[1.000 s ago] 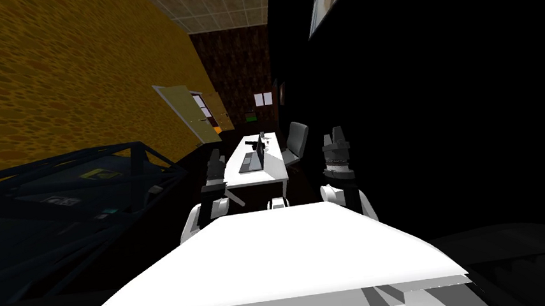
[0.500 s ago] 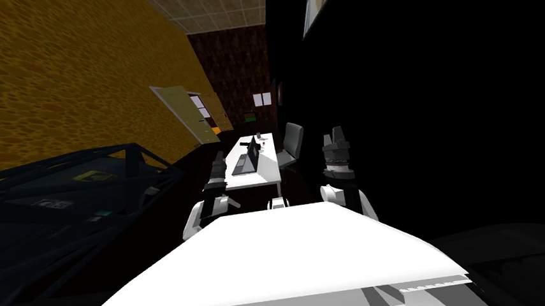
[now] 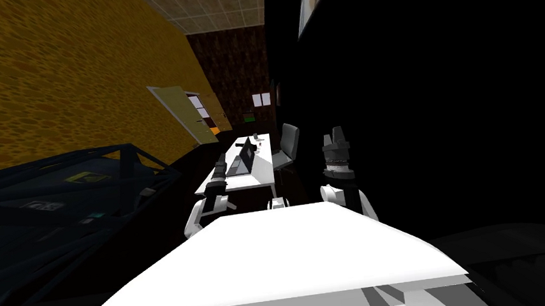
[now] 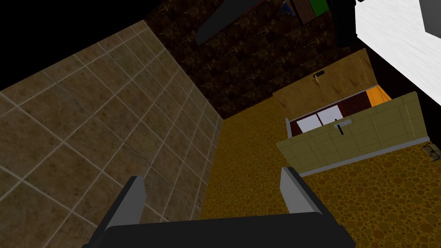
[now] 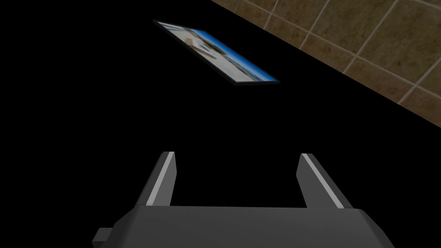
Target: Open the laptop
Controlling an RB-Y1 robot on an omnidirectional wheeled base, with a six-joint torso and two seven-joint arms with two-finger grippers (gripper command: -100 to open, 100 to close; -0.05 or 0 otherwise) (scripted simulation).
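One laptop (image 3: 237,164) on white desk (image 3: 264,173)

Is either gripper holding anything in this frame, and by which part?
Nothing is held. The left gripper and the right gripper are both open and empty; the laptop sits on the white desk ahead, untouched.

Laptop (image 3: 241,162), small and well ahead in the head view, dark lid standing raised off a grey base, base lying flat on white desk (image 3: 262,173), on the desk's near half, screen and key detail too small to tell
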